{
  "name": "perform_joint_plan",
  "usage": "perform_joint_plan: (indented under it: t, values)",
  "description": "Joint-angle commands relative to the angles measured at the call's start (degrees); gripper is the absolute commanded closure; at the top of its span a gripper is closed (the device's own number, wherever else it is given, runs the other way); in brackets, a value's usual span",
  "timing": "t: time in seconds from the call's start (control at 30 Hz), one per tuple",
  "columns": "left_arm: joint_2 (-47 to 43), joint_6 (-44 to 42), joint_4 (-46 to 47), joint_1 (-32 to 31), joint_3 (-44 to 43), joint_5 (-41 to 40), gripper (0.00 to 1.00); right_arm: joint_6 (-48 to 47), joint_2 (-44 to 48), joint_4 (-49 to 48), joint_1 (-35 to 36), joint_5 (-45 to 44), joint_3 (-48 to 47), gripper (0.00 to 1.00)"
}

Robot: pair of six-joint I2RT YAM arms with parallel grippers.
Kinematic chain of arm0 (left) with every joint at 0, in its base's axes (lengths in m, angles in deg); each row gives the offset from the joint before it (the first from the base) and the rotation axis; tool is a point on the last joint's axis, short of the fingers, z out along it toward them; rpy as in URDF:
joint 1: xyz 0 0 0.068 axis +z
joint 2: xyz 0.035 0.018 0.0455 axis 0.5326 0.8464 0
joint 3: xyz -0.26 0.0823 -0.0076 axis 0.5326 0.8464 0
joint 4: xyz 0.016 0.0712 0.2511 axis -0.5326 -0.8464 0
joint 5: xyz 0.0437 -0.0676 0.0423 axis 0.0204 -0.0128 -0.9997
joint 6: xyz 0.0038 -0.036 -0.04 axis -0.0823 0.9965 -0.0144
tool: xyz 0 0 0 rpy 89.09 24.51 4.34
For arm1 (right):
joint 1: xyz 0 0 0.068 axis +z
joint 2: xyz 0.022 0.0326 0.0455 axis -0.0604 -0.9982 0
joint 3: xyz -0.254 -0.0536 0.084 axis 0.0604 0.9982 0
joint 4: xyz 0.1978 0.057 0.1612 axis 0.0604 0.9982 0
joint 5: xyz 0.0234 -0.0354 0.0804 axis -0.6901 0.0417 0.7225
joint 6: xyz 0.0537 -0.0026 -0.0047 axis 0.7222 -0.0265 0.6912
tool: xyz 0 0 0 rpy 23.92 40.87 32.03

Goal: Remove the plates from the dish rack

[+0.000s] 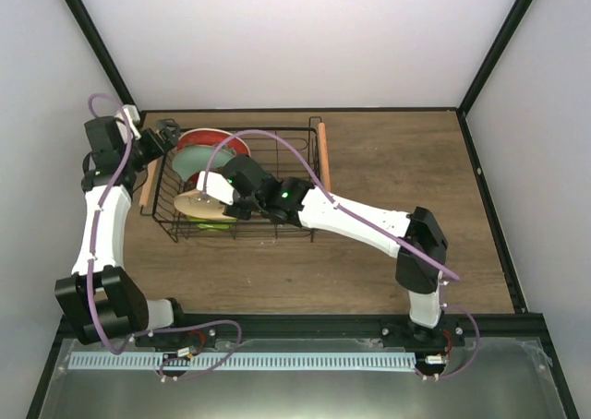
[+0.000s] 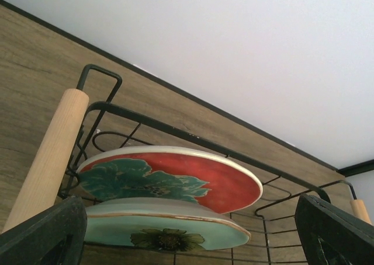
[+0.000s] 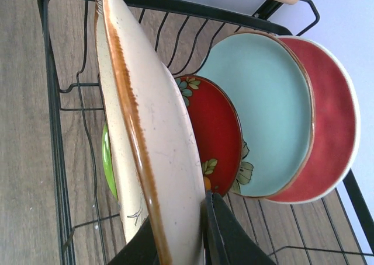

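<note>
The black wire dish rack [image 1: 295, 230] holds the plates standing on edge. My right gripper [image 3: 175, 244] is shut on the rim of the beige plate [image 3: 158, 136], one finger on each face. In front of it is a lime green plate [image 3: 107, 160]; behind it are a small red patterned plate [image 3: 217, 131], a mint green plate [image 3: 263, 96] and a red-rimmed plate [image 3: 334, 119]. In the top view my right gripper [image 1: 231, 205] is inside the rack at the beige plate [image 1: 201, 203]. My left gripper [image 1: 163, 142] is open by the rack's far left corner, facing the red-rimmed floral plate [image 2: 175, 177] and the mint plate [image 2: 169, 233].
Wooden handles run along the rack's left side [image 2: 49, 154] and right side [image 1: 323, 156]. Bare wooden table [image 1: 406, 161] lies to the right of the rack. Black frame posts and white walls bound the table.
</note>
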Motion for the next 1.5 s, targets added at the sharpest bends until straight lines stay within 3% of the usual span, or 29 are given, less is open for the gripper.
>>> perform_joint_plan:
  t: [0.0,0.13,0.3,0.57,0.9,1.1,1.23,1.47]
  values:
    - [0.2,0.4,1.2,0.7,-2.5,-0.4,0.0,0.1,6.4,-1.2,-0.1,0.5,-4.8,0.99]
    - [0.2,0.3,1.8,1.2,-3.8,-1.4,0.0,2.4,8.9,0.7,-1.5,0.7,-6.3,0.99]
    - [0.3,-0.8,1.3,2.8,-5.9,-2.2,0.0,6.4,9.7,5.1,-5.7,1.5,-15.2,0.99]
    - [0.4,0.9,2.6,3.4,-5.1,-1.5,0.0,13.7,8.4,5.6,-16.5,-0.4,-26.4,0.99]
    - [0.1,1.2,2.5,3.4,-4.2,-0.2,0.0,28.3,10.6,-3.5,-31.9,-15.0,-22.4,0.99]
    - [-0.2,1.4,2.7,3.4,-3.9,0.6,0.0,36.5,11.6,0.2,-43.5,-22.0,-17.4,0.99]
    - [-0.2,1.4,2.9,3.4,-3.9,1.0,0.0,48.6,14.7,4.4,-55.2,-17.2,-11.1,0.99]
    - [0.0,2.0,3.3,3.4,-3.7,2.2,0.0,60.8,19.3,0.7,-75.7,4.9,6.7,0.99]
